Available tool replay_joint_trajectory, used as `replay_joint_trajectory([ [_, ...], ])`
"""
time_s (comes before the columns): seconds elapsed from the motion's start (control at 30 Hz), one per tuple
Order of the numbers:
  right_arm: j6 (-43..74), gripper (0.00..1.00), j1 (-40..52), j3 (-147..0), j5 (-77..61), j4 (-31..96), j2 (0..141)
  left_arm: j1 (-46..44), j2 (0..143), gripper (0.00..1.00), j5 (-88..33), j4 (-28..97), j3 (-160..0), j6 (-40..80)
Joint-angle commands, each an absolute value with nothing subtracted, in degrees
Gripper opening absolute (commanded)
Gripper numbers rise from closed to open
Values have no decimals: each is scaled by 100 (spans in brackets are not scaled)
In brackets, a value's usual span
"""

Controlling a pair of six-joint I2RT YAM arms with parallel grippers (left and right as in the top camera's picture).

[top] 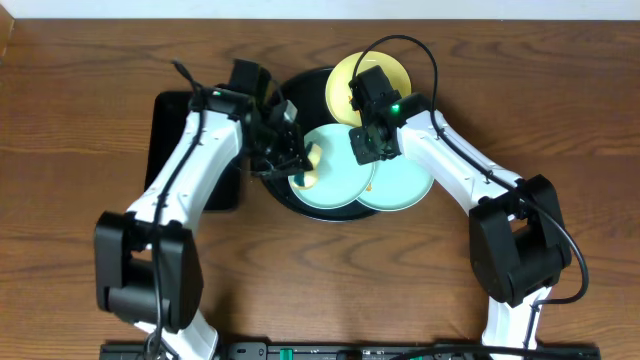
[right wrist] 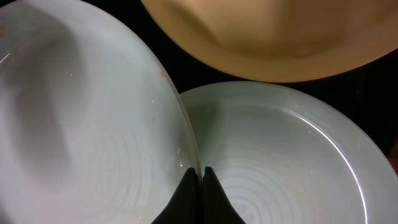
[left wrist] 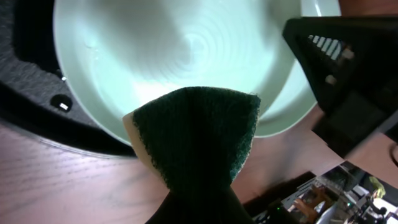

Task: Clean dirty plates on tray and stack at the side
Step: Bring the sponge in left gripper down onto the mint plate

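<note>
While my left gripper [top: 292,157] is clenched on the sponge [left wrist: 196,137], with its dark green scouring face turned to the plate, my right gripper [right wrist: 200,185] is closed on the rim of the left mint plate [top: 335,170]. This is as far as the wrist view lets me judge, because the rim runs straight into the thin line between the tips. All three plates lie on the round black tray [top: 303,88]: the two mint ones on the near side, the left one with its edge over the right mint plate [top: 405,182], and the yellow plate [top: 372,82] at the far side. The sponge is at the left rim of the left mint plate, and I cannot tell if it touches. I think the step in hand is the wiping of this plate, and the task is near its beginning, since no plate stands on the table [top: 320,290] beside the tray. To do it well, I should lay the sponge flat, not on its corner, and move it in small circles from rim to middle, while the right side holds the plate firm so it does not slide over its neighbour. The smears are too small for me to find here, so I should cover the whole surface. The pressure must be gentle, because a hard push may tip the held plate.
</note>
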State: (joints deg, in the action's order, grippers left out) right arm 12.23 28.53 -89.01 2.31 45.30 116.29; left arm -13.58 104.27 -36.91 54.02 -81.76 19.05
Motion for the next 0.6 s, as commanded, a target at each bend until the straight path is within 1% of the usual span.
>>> replay_joint_trajectory([
  [0.0,1326,1,2891,-8886,209,4517,11476,-1376,10586,8,-3664,5319,-8272,1887],
  [0.27,1326,1,2891,-8886,209,4517,11476,-1385,11216,7,-3828,5210,-8272,2023],
  [0.33,1326,1,2891,-8886,209,4515,11476,-1385,11375,7,-3997,5063,-8272,2021],
  [0.57,1326,1,2891,-8886,209,4519,11476,-1380,11563,7,-4003,4539,-8272,2132],
])
